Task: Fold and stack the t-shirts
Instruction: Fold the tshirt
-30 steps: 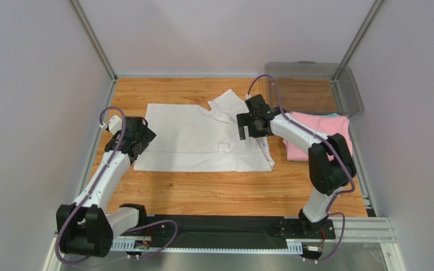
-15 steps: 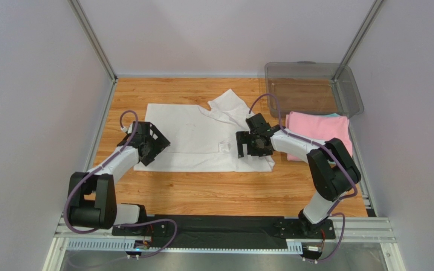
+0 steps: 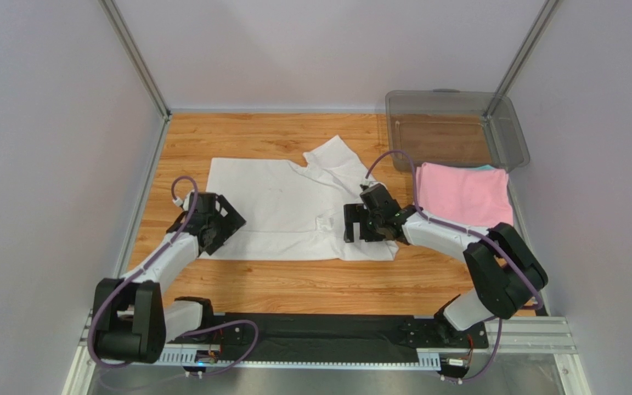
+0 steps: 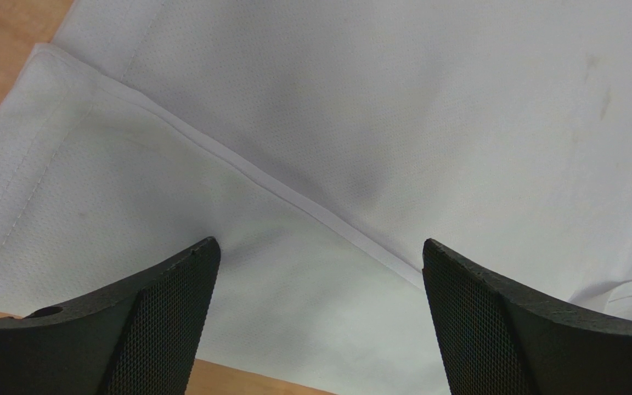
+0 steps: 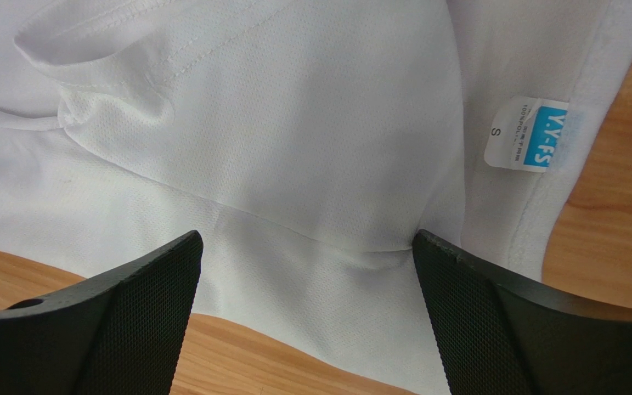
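The white t-shirt (image 3: 290, 206) lies partly folded on the wooden table, one sleeve sticking up at the back. My left gripper (image 3: 212, 224) is open over its near left corner; its fingers (image 4: 163, 321) straddle the folded hem (image 4: 294, 197). My right gripper (image 3: 366, 224) is open over the near right corner, next to the blue tag (image 5: 534, 136). Both hold nothing. The pink t-shirt (image 3: 462, 193) lies folded at the right. A teal edge (image 3: 486, 168) peeks out behind it.
A clear plastic bin (image 3: 455, 127) stands at the back right corner. Metal frame rails and grey walls close in the table (image 3: 311, 276) on three sides. Bare wood shows in front of the white shirt.
Both grippers have moved toward me along the shirt to its near corners and come lower. The shirt's near edge has shifted slightly.
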Tool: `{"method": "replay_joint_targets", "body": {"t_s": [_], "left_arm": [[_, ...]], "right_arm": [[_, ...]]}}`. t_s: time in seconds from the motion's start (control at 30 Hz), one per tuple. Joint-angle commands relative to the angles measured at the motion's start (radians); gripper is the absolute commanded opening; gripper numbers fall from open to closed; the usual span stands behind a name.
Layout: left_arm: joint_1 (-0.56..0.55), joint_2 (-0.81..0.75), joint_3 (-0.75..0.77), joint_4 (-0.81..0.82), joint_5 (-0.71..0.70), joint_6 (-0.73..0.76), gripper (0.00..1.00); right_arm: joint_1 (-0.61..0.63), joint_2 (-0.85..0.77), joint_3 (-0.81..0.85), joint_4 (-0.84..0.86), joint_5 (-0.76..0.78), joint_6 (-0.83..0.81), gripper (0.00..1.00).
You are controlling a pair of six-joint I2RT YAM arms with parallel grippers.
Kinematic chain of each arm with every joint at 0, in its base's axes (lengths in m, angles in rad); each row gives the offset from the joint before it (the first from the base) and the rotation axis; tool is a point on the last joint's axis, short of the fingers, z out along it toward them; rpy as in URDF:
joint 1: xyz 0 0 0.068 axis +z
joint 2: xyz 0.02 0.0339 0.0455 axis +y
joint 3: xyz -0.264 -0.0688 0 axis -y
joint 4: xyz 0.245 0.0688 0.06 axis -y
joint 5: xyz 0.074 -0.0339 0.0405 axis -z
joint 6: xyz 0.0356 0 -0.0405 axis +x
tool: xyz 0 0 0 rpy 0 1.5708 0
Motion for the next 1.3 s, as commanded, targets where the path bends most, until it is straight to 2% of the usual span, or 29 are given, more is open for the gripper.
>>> {"method": "replay_joint_targets", "body": {"t_s": [0.0, 0.17, 0.37, 0.5, 0.7, 0.9, 1.1, 1.27], "left_arm": [[0.004, -0.107, -0.079, -0.168, -0.026, -0.014, 1.0], [0.006, -0.353, -0.143, -0.287, -0.061, -0.031, 1.0], [0.004, -0.539, -0.105, -0.436, -0.096, -0.034, 1.0], [0.006, -0.589, -0.071, -0.479, -0.095, -0.035, 1.0], [0.006, -0.586, 0.001, -0.475, -0.09, -0.006, 1.0], [0.006, -0.454, 0.145, -0.414, -0.139, 0.041, 1.0], [0.006, -0.12, 0.393, -0.369, -0.167, 0.122, 1.0], [0.015, 0.227, 0.639, -0.346, -0.201, 0.178, 0.99]], "right_arm": [[0.049, -0.036, -0.099, -0.075, 0.005, 0.088, 1.0], [0.113, -0.178, -0.196, -0.095, 0.048, 0.169, 1.0], [0.222, -0.295, -0.24, -0.147, 0.122, 0.263, 1.0], [0.252, -0.349, -0.213, -0.189, 0.163, 0.245, 1.0], [0.25, -0.417, -0.055, -0.293, 0.262, 0.128, 1.0], [0.232, -0.411, 0.103, -0.296, 0.348, 0.049, 1.0], [0.173, -0.36, 0.189, -0.309, 0.329, -0.002, 1.0], [0.147, -0.351, 0.166, -0.315, 0.32, -0.051, 1.0]]}}
